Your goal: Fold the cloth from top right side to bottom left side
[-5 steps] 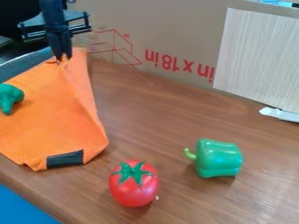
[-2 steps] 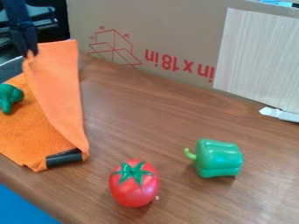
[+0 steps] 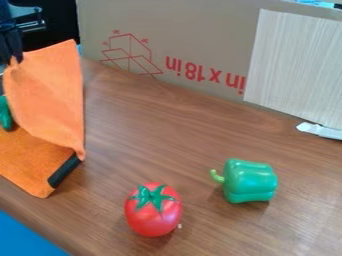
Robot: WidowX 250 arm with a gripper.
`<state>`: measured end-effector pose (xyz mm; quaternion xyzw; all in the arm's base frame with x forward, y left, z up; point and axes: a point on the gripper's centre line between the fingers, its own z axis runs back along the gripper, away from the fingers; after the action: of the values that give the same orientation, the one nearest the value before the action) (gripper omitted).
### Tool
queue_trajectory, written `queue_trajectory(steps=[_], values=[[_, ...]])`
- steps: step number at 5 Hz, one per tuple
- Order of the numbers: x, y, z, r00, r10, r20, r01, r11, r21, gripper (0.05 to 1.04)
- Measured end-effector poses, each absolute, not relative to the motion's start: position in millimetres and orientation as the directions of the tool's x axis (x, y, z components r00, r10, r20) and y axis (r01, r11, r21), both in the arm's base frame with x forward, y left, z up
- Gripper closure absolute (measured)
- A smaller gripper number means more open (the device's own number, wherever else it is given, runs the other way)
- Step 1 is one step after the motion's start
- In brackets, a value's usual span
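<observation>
The black gripper (image 3: pixel 13 59) is at the upper left edge of the view, shut on the upper edge of the orange cloth (image 3: pixel 50 95). From there the cloth's right part hangs as a raised flap, slanting down to the lower right. Its lower left part lies flat on the table, and a black strip (image 3: pixel 64 171) shows at the lower right edge of the cloth. The flap hides part of the cloth's flat surface.
A green broccoli toy (image 3: pixel 5 114) sits at the left edge, partly behind the flap. A red tomato (image 3: pixel 153 209) and a green pepper (image 3: pixel 250 181) stand on the wooden table (image 3: pixel 167 130). A cardboard box (image 3: pixel 180 35) lines the back.
The gripper has moved left with the cloth's edge in it. The cloth's right side has lifted and swung left, now partly covering the broccoli. Tomato and pepper have stayed put.
</observation>
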<state>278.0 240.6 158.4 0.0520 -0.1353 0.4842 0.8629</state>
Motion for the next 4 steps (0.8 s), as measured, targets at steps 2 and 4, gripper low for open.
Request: queue_trajectory(steps=[2,4], values=[[264.0,256.4,158.4,0.474,0.829,0.296,-0.867,0.499,-0.009,1.025],[249.6,271.3,156.4,0.46,0.832,0.309,-0.88,0.475,0.03,1.025]])
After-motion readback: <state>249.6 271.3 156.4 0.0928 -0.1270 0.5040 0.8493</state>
